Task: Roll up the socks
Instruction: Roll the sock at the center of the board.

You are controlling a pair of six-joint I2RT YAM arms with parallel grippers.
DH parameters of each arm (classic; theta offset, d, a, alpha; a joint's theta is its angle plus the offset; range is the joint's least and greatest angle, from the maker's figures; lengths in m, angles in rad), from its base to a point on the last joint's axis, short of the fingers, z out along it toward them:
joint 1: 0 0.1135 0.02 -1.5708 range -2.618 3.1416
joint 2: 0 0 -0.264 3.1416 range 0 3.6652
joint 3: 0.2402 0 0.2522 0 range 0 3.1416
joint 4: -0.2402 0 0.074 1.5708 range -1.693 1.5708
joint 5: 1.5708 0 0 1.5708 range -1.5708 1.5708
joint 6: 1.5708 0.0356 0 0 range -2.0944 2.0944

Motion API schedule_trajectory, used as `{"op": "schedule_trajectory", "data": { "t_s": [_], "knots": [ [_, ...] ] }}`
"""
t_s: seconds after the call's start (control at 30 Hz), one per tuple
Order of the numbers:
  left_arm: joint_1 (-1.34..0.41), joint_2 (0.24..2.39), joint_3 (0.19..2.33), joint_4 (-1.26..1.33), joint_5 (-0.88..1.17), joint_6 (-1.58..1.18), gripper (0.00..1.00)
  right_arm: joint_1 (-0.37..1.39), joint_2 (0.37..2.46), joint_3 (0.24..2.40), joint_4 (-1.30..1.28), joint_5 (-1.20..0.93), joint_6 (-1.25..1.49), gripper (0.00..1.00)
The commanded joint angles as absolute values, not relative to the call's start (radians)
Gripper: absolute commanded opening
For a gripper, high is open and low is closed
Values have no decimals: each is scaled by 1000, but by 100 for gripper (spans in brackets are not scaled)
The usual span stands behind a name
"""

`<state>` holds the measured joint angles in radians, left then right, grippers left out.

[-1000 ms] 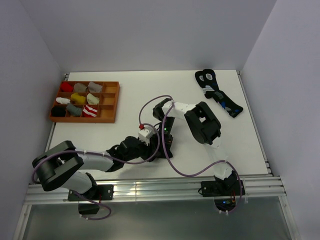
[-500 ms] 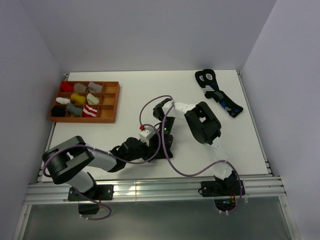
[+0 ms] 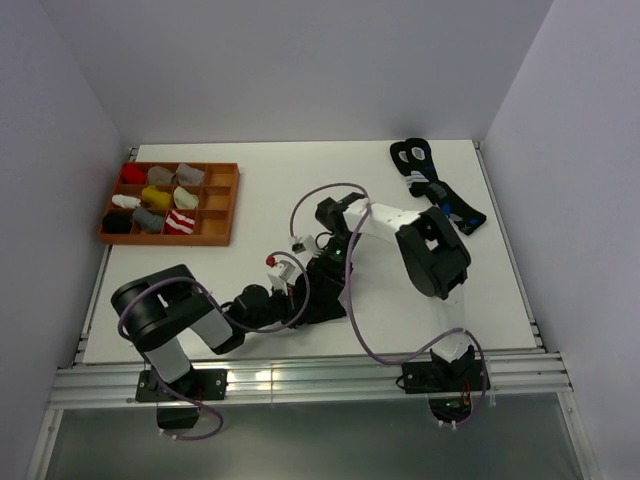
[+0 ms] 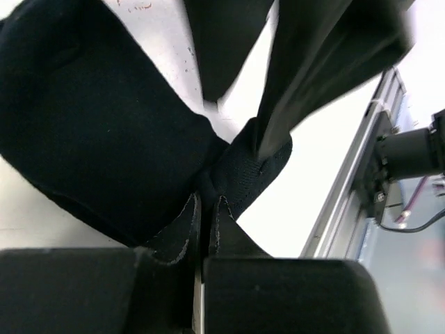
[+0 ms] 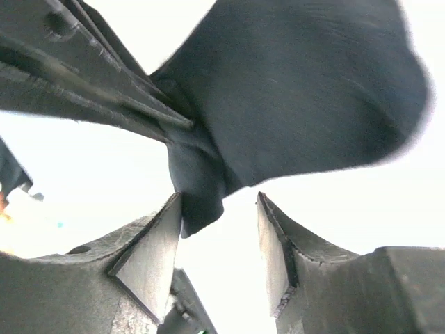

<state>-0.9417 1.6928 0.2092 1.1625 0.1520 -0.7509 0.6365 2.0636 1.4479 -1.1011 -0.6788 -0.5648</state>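
- Tray (image 3: pixel 219 208), at 10 o'clock on the table (image 3: pixel 270 180) in the top view: small sock bundles in its compartments, among them a red-and-white striped bundle (image 3: pixel 181 222) in the near row.
- Left gripper (image 4: pixel 204 203): jaws together, clamped on a gathered fold of the black sock (image 4: pixel 90 132), at the table's middle toward the near edge.
- From the left wrist: bulk of the sock spread from the pinch toward 10 o'clock, a short narrow end toward 1 o'clock.
- Right gripper (image 5: pixel 219 236): jaws apart, gripping nothing; narrow end of the sock between them, close against the 9 o'clock finger.
- From the right wrist: body of the sock at 1 o'clock from the jaws, long axis 7 to 1 o'clock, wide end pointing to 1.
- Judged: both arms at the sock, the left alone gripping it; sock loose and not yet rolled; coming move dependent on the narrow end lying between the right jaws, in line with that axis.
- Dark ringed socks (image 3: pixel 437 186) at 2 o'clock on the table, well apart from both grippers.
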Motion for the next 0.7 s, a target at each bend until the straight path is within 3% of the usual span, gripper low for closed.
{"op": "schedule_trajectory", "data": {
  "t_s": [0.0,0.23,0.67],
  "knots": [
    [-948,1766,158,1130,187,-819,0,588,1906,1401,-971,-629,-514,55],
    [-937,1824,132,1178,215,-916,0,545,1706,1243,-865,-626,-612,55],
    [-825,1756,126,956,446,-1112,0,618,1245,821,-603,-571,-859,62]
  ]
}}
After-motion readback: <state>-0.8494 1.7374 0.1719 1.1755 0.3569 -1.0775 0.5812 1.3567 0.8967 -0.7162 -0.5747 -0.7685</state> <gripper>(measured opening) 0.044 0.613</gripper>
